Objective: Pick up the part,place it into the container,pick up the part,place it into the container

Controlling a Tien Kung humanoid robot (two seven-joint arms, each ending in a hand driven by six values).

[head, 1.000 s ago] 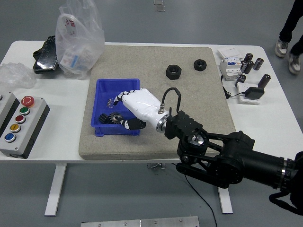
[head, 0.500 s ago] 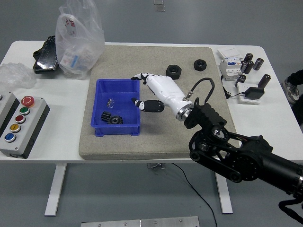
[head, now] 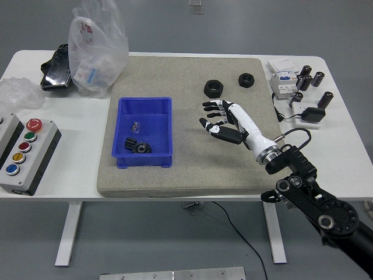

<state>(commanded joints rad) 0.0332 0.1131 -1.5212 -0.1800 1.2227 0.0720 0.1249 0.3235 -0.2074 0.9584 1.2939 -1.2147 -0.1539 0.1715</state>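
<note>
A blue bin point(head: 161, 131) sits on the grey mat point(head: 186, 169) left of centre. A black gear part point(head: 136, 146) lies in its near end, with a small clear piece point(head: 136, 125) further back. Two black hex nuts lie on the mat's far side, one point(head: 214, 88) nearer the middle and one point(head: 246, 80) to its right. My right hand point(head: 217, 118), white with black fingertips, hovers over the mat just in front of the nearer nut, fingers spread and empty. My left hand is out of view.
A control box with coloured buttons point(head: 23, 153) sits at the left edge. A plastic bag point(head: 96, 49) and a black object point(head: 57, 68) lie at the back left. Electrical parts and black cylinders point(head: 300, 87) lie at the back right.
My right hand has left the blue bin and swung right and back toward the nearer nut. The gear now lies in the bin. A person's feet at the far right have left view.
</note>
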